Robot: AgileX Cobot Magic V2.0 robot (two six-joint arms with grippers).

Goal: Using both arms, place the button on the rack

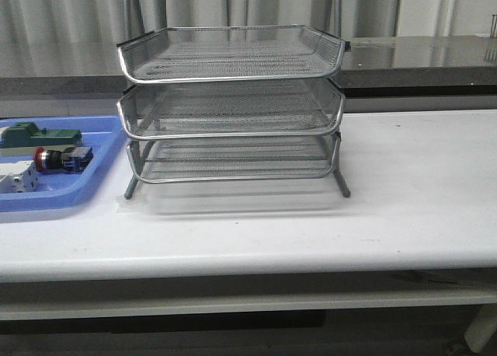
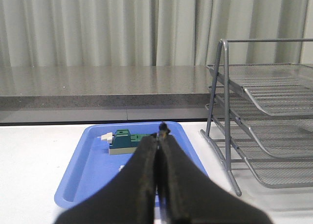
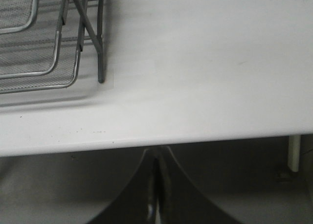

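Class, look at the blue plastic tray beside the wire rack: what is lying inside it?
Inside the blue tray lie the button, a green block and a white block. The picture's edge cuts the tray's left part, so anything there is unseen.

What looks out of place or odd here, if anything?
Nothing stands out. The rack stands upright on the table with its three trays level. The button lies in the blue tray beside it. Both grippers, left and right, are shut and empty.

Rack stands mid-table, its three trays stacked close with narrow gaps. Blue tray sits just left. Bare table lies right.
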